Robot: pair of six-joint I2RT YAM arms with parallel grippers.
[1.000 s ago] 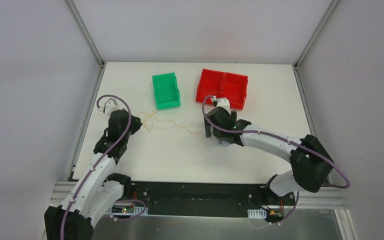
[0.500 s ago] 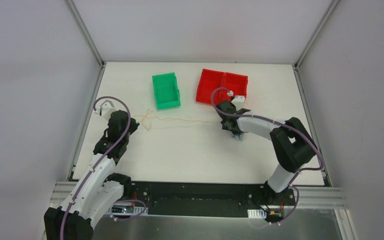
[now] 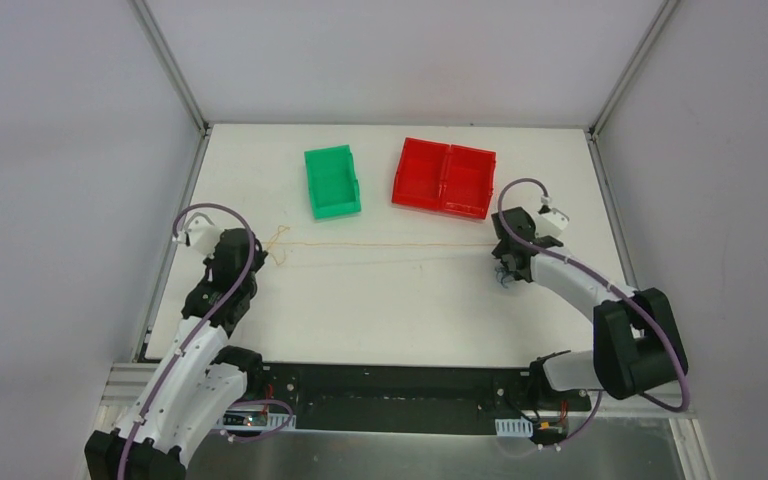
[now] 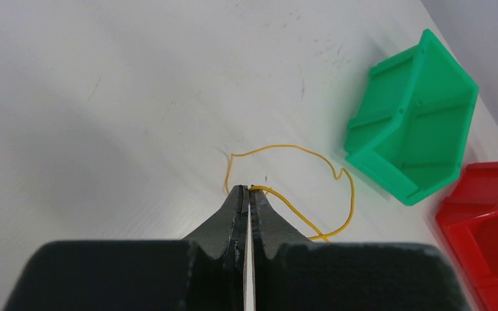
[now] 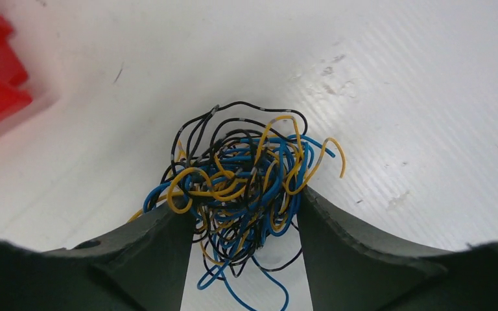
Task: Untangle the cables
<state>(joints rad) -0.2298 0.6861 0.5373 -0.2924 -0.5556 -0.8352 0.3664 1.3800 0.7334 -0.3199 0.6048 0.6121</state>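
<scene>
A white tabletop (image 3: 390, 300) carries two open bins at its far side. The green bin (image 3: 332, 182) stands left of the middle, turned a little. The red bin (image 3: 445, 178) stands to its right, apart from it, and has two compartments side by side. Both bins look empty. Grey walls (image 3: 70, 150) stand around the tabletop.

Left arm (image 3: 205, 320) extends forward from its base, wrist angled inward; the left gripper (image 4: 247, 189) is pinched fully together on a yellow strand (image 4: 298, 150). Right arm (image 3: 585, 288) is bent sharply at the elbow and reaches forward and inward. The right gripper (image 5: 245, 201) clamps the cable knot (image 5: 240, 172), fingers parted around it.
</scene>
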